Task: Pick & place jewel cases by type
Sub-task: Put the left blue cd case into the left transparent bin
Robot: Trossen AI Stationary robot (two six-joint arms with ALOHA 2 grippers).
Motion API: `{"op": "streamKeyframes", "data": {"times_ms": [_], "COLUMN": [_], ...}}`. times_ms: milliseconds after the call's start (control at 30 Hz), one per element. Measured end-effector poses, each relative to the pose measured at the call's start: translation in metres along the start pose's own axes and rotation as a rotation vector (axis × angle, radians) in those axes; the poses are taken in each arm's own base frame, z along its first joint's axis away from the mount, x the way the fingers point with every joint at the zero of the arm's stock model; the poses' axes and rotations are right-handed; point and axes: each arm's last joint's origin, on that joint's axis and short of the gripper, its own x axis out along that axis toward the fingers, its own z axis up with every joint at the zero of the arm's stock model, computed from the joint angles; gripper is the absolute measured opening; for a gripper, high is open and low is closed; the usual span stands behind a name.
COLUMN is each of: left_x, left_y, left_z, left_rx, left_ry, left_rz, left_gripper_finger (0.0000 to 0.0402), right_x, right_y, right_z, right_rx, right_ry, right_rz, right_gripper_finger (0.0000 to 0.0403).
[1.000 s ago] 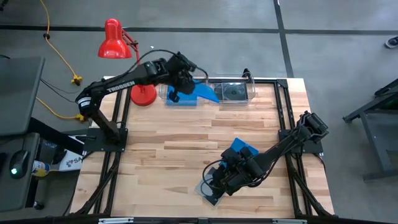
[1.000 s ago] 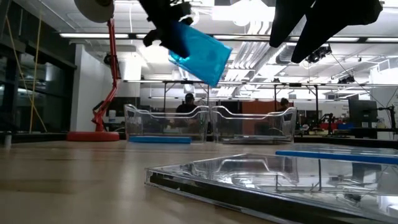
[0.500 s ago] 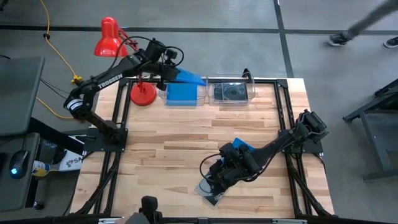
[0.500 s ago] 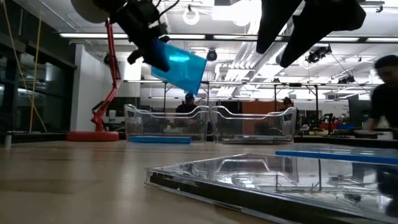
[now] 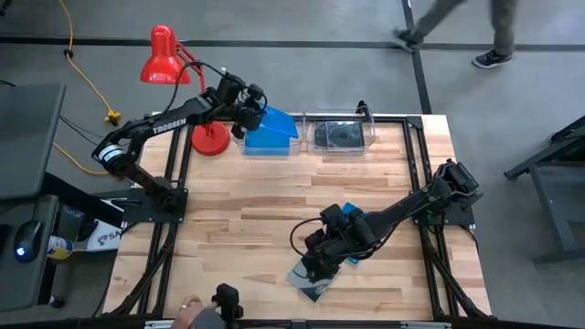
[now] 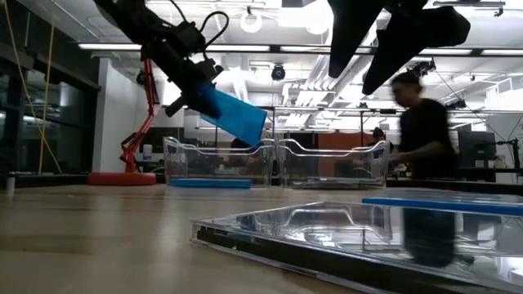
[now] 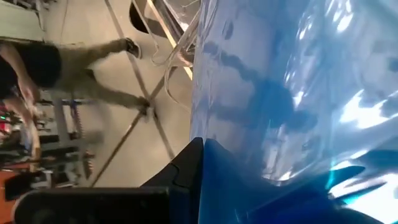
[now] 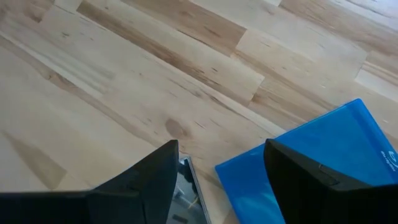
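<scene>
- Your left gripper [image 5: 253, 114] is clamped on a blue jewel case [image 5: 277, 124], holding it tilted in the air over the left clear bin [image 6: 214, 162].
- Your right gripper [image 5: 322, 258] hangs with fingers spread above the table [image 5: 238, 219], over a smoky clear case [image 5: 309, 277] and beside another blue case [image 8: 317, 163].
- You have a grey case [image 5: 343, 135] lying in the right bin [image 5: 367, 137].
</scene>
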Motion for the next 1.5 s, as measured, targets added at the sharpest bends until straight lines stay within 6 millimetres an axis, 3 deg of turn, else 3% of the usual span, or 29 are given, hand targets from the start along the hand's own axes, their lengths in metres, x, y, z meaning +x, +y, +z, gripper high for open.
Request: {"op": "streamKeyframes", "data": {"times_ms": [400,667,833,1200,1500], "left_x": [0.013,0.019,0.025,0.028,0.028], "left_y": [-0.022,-0.024,-0.022,-0.027,-0.028], "left_z": [-0.005,-0.008,-0.012,-0.013,-0.012], "left_rx": [0.221,0.376,0.378,0.373,0.372], "left_ry": [0.028,0.091,0.178,0.193,0.164], "left_rz": [0.044,0.06,0.084,0.034,0.032], "left_gripper_finger": [0.0067,0.0067,0.0067,0.0071,0.0128], "right_x": [0.0,0.0,0.0,0.0,0.0], "right_y": [0.002,0.002,0.004,0.004,0.004], "right_z": [0.0,0.0,0.0,0.0,0.0], "right_rx": [0.009,0.012,0.017,0.021,0.02], "right_ry": [-0.003,-0.004,-0.006,-0.006,-0.006], "right_rz": [0.018,0.023,0.033,0.039,0.039], "right_gripper_finger": [0.022,0.022,0.022,0.022,0.022]}}
